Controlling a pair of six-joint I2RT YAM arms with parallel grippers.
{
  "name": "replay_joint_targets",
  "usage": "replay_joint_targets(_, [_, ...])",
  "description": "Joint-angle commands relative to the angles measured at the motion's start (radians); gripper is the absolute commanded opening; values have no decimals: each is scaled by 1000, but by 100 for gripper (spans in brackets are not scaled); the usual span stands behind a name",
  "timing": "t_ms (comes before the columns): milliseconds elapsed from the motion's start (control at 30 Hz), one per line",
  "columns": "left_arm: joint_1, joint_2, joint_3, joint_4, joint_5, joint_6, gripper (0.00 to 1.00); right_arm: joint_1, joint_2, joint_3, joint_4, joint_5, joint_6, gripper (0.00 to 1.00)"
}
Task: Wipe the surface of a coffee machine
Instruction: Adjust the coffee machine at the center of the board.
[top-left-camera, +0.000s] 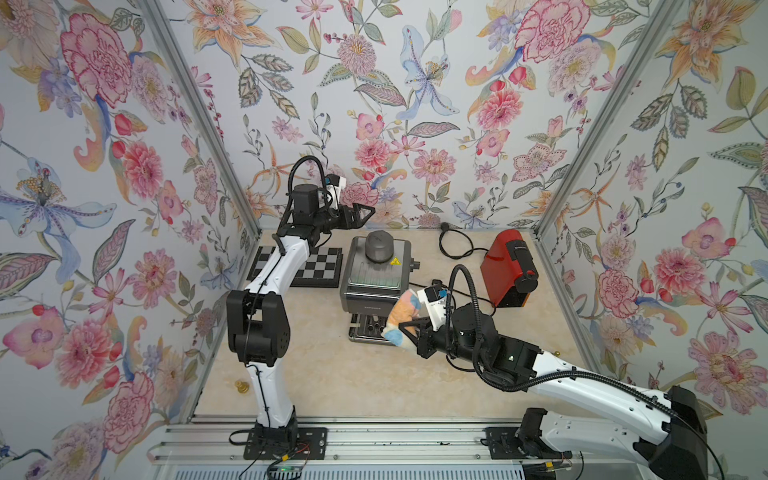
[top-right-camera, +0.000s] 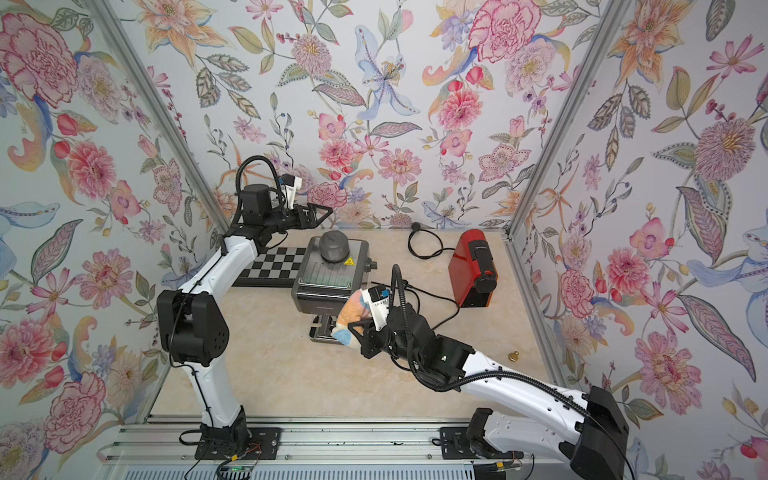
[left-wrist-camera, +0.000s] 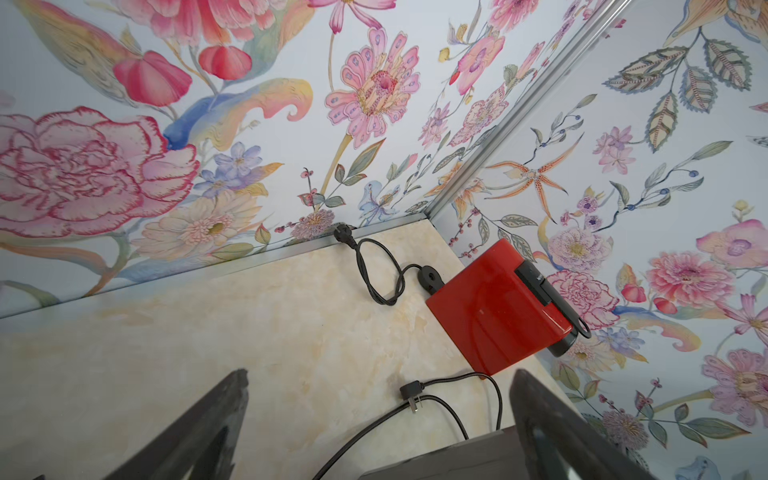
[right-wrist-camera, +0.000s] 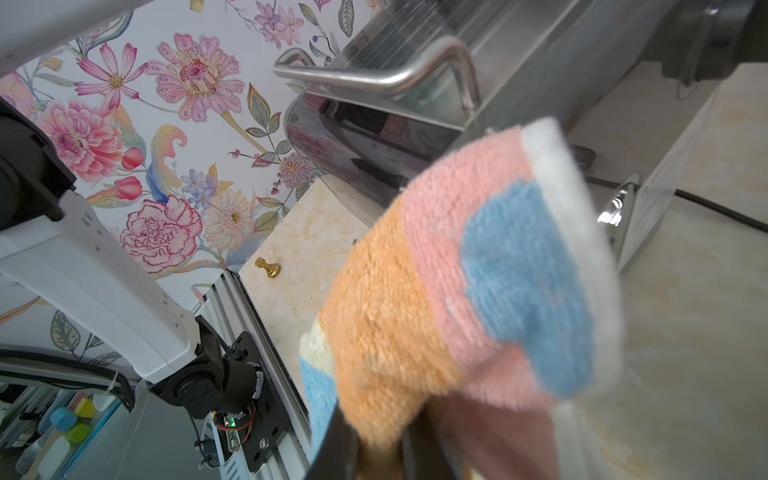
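- The grey coffee machine (top-left-camera: 376, 270) stands upright in the middle of the table (top-left-camera: 332, 382), a little toward the back wall, with its drip tray facing the robot.
- The cloth (top-left-camera: 400, 316), with orange, pink and blue patches, is at the machine's front right corner, beside the front panel and above the drip tray. We cannot tell if it really presses on the metal.
- The right gripper (top-left-camera: 407, 332) has its jaws closed tight on the lower part of the cloth, which stands up from them in a bunch.
- We judge that picking up the cloth is done and the wiping is in its working part. No dirt or wet mark shows on the machine, so we cannot say how much of it is already wiped. The top plate, the dome lid and the far sides are not under the cloth now.
- The left gripper (top-left-camera: 368, 214) is wide open and holds nothing; it hangs in the air behind the machine's left side, apart from it.
- A chessboard (top-left-camera: 320, 266) lies just beside the machine, and a red coffee machine (top-left-camera: 509, 266) stands near the right wall, well apart from the cloth.
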Motion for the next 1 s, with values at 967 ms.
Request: replay_joint_targets(967, [-1,-48,-579,1328,360,-860,99,-155,147,-13,298,-71,54,0])
